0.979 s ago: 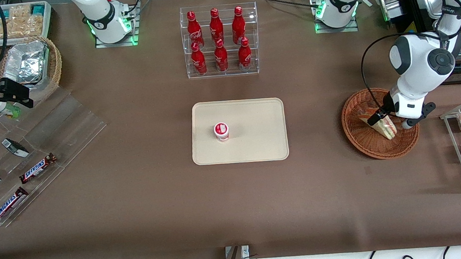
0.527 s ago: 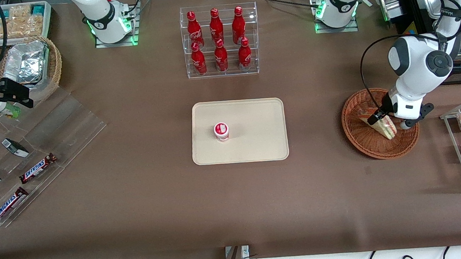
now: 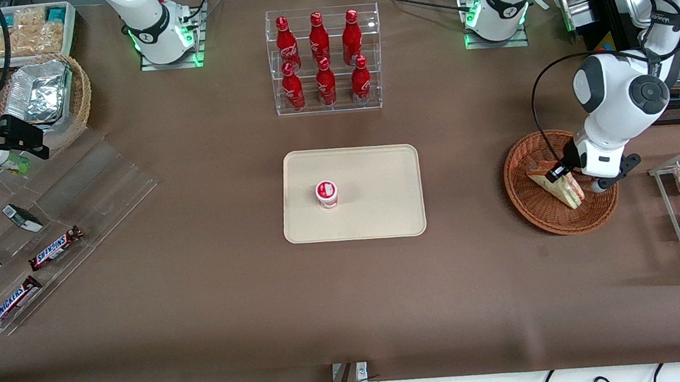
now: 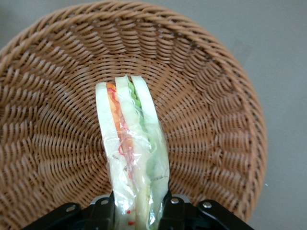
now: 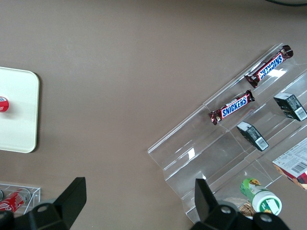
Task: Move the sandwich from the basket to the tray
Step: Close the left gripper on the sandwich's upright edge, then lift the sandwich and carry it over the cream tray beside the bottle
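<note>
- Front view: snack bars lie on a clear stepped display toward the parked arm's end of the table, well apart from the tray.
- A small red-and-white cup stands on the tray; bottles stand in a clear rack farther from the camera than the tray.
- Toward the working arm's end, well apart from the tray, the gripper pinches the sandwich over the basket.
- Wrist view: fingers clamp the sandwich's wrapped end inside the basket.
</note>
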